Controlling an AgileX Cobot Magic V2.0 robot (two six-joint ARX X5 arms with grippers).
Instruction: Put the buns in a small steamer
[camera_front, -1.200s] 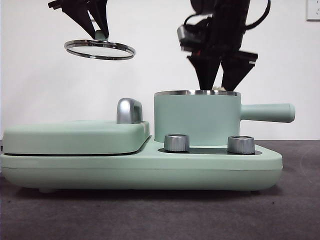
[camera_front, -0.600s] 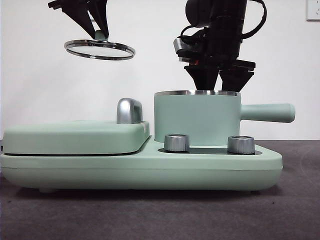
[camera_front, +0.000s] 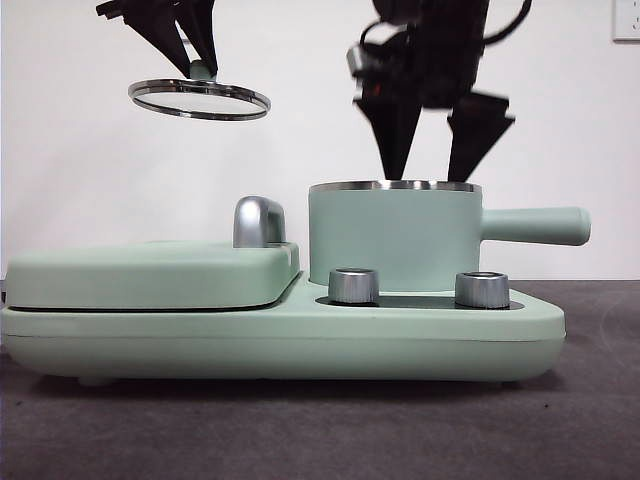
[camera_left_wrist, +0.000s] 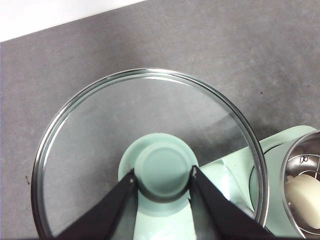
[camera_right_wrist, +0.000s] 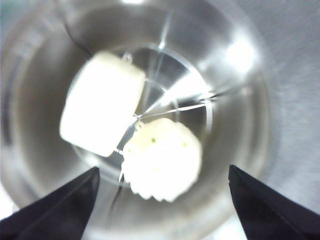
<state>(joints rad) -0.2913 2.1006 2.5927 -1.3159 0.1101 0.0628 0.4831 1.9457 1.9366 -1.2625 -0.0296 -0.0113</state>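
Both buns (camera_right_wrist: 135, 145) lie inside the steamer (camera_front: 393, 235), directly below my right gripper (camera_front: 432, 150), its jaws spread and empty. My left gripper (camera_left_wrist: 162, 192) pinches the lid (camera_front: 199, 98) by its knob, over the griddle (camera_front: 150, 272).

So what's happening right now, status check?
Right gripper open, empty, above the steamer. Both buns inside. Left gripper holds the lid off to the side. Nothing in the way.

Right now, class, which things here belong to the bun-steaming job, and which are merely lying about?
Belongs to the job:
smooth bun
ridged bun
steamer pot
glass lid, held by the left gripper
right gripper, open above the pot

Lying about:
flat griddle
two knobs
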